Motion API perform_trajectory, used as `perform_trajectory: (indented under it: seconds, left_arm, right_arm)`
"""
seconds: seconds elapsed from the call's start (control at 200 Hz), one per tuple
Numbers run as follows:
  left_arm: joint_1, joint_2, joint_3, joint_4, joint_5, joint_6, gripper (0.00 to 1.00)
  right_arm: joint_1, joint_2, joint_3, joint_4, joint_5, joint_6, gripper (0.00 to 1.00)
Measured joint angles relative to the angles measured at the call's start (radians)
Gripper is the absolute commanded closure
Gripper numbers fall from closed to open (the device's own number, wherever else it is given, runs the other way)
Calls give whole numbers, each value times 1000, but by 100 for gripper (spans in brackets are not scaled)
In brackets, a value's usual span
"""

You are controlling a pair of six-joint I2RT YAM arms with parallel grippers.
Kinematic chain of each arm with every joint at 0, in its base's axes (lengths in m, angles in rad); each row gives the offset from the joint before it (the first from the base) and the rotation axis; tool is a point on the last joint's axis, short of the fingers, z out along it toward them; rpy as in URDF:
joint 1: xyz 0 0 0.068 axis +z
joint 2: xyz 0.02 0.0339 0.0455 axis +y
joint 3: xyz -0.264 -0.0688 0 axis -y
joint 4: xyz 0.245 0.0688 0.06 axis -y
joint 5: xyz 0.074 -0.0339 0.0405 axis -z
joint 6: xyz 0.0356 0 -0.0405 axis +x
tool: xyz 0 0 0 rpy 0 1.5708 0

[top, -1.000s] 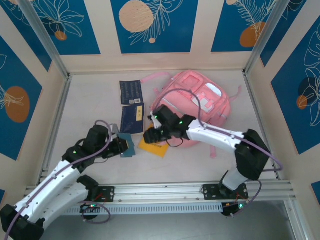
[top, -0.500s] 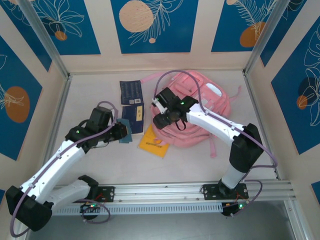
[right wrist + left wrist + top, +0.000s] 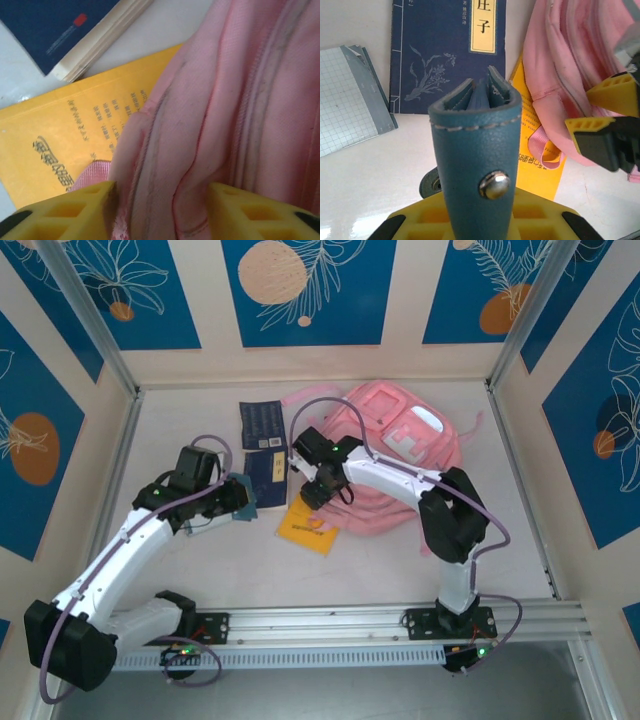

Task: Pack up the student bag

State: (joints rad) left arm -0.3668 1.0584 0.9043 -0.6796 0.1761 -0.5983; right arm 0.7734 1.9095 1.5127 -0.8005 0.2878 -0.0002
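By the yellow booklet (image 3: 305, 530), right hand (image 3: 161, 207) closes in on the student bag (image 3: 425, 455) edge; left hand (image 3: 236, 503) clamps a teal case (image 3: 475, 160) nearby.

In the top view the left arm (image 3: 120, 560) rises from the lower left corner and stretches up and right, its wrist bent toward the frame's middle. The left tool (image 3: 240, 502) is clamped on a teal leather case (image 3: 475, 150), which stands up between its yellow fingers (image 3: 420, 222). The right arm (image 3: 390, 480) climbs from the lower right, folds at the elbow and reaches left. The right tool (image 3: 312, 492) closes in on a fold of the student bag (image 3: 240, 100), its fingers (image 3: 75, 205) still open.
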Motion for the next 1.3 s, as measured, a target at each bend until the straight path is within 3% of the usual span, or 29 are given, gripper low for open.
perform_trajectory:
  seconds: [0.205, 0.465, 0.815, 1.3]
  left_arm:
    - [6, 6, 0, 9, 22, 0, 85]
    - [10, 7, 0, 17, 50, -4, 85]
    - [11, 32, -2, 66, 116, -35, 84]
    - [11, 31, -20, 96, 150, -50, 83]
  right_arm:
    - [-50, -3, 41, 0, -41, 34, 100]
    - [-118, -42, 31, 6, -193, 93, 100]
    - [-285, -183, -101, 133, -518, 269, 100]
    - [-282, -133, -163, 203, -620, 335, 92]
